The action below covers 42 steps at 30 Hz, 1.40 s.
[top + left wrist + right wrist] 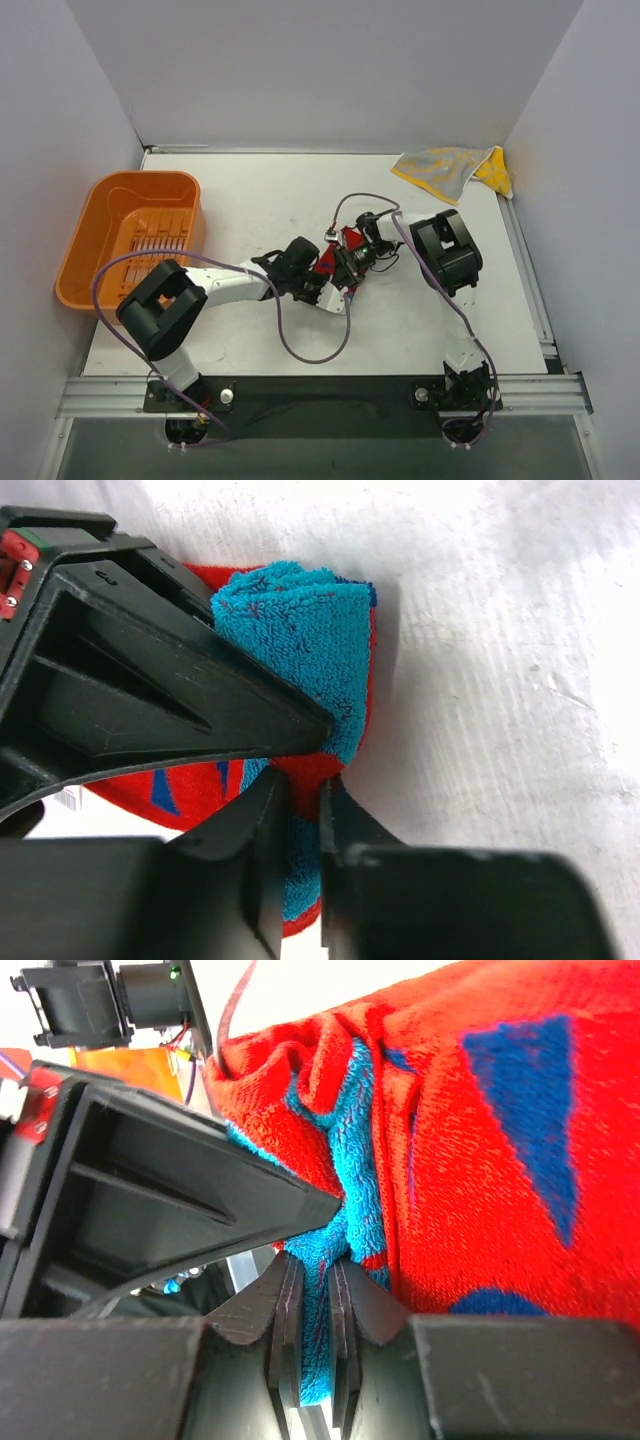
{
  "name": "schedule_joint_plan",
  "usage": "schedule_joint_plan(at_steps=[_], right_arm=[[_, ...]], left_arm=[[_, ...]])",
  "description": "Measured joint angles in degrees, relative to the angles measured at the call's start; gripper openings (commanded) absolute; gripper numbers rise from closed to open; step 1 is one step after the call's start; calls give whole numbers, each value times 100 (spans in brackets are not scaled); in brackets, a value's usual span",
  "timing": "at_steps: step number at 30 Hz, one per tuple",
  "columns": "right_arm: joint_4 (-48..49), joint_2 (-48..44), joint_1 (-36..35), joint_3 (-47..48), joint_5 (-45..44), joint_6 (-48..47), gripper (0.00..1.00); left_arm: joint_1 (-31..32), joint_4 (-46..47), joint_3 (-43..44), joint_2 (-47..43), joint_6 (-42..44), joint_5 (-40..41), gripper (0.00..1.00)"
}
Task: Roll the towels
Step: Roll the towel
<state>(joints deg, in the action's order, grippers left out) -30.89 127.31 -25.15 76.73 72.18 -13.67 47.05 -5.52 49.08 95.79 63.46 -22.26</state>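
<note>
Towels: red-and-turquoise towel (350, 238) sits mid-table, gripped from 2 sides; yellow towel (450, 168) lies crumpled at the far right corner.
Detail: left fingers (335, 820) are clenched on a turquoise fold with red around it. The right fingers (345, 1305) are clamped on a turquoise fold under the red face. Both arms meet over this towel on the white table (260, 190). The orange tub (130, 240) is at the left edge, well apart.

Robot lab test cell: white table (400, 330) inside plain white panels (320, 70), aluminium mounting rail (540, 392)
</note>
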Motion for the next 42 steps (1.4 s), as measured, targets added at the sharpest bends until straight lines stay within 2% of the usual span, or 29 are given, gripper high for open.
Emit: schedule_joint_plan(at_steps=[4, 10, 13, 17, 22, 29, 33, 36, 40, 42], right_arm=[[-168, -2, 122, 116, -164, 74, 29], [-426, -22, 420, 852, -837, 363, 56], [-363, -92, 782, 1270, -1416, 476, 57], [-433, -269, 1078, 1381, -2127, 511, 56], [-643, -96, 874, 1598, -2732, 549, 53], [-1010, 568, 623, 2769, -2789, 763, 52], [-992, 564, 704, 2782, -2817, 780, 56], [-979, 404, 938, 2588, -2791, 713, 63], [-1104, -68, 1552, 2245, -2774, 310, 75], [-1222, -435, 1902, 2170, -2715, 31, 76]], left_arm=[[50, -911, 752, 341, -55, 105, 6], [116, -1786, 1266, 518, -542, 164, 6], [201, -2107, 1405, 555, -940, 192, 6], [247, -2577, 1759, 737, -1585, 195, 8], [247, -3220, 2404, 1156, -2304, 153, 11], [203, -3976, 3147, 1681, -2968, -105, 13], [-52, -4334, 3458, 1987, -3134, -610, 13], [-398, -4651, 3727, 2310, -3174, -1263, 17], [-837, -5270, 4107, 2767, -3088, -1945, 22], [-1023, -5711, 4426, 3106, -3003, -2256, 24]])
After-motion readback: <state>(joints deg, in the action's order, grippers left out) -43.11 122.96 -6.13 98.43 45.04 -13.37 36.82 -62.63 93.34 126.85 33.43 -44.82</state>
